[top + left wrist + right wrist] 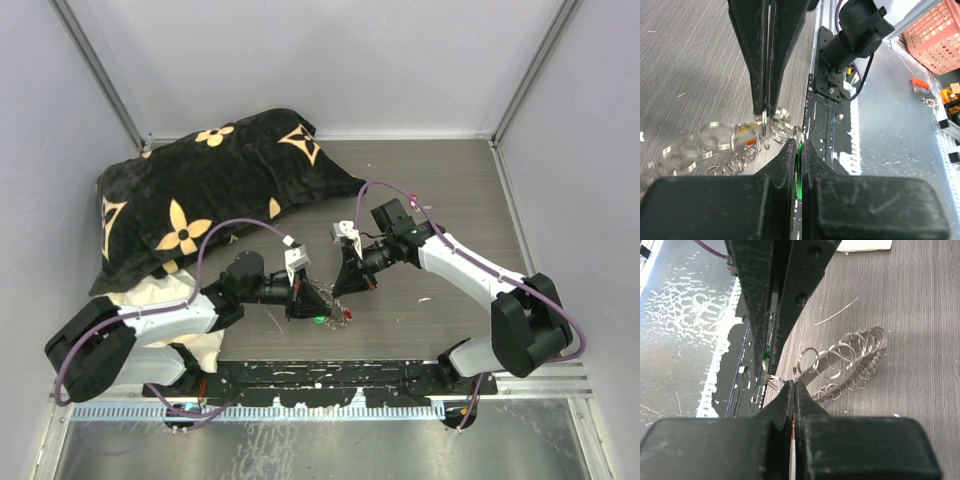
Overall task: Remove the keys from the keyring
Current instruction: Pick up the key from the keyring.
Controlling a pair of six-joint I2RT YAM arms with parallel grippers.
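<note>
The keyring is a silvery wire coil held up above the wooden table, also seen in the left wrist view and from above. My left gripper is shut on the green head of one of the keys, near the table's front edge. My right gripper faces it tip to tip and is shut on a wire loop at the coil's end. A second key with a red and yellow head hangs in the coil. Any other keys are hidden among the loops.
A black pillow with a tan flower pattern fills the rear left of the table. The arms' black mounting rail runs along the near edge, in front of the grippers. A pink basket stands off the table.
</note>
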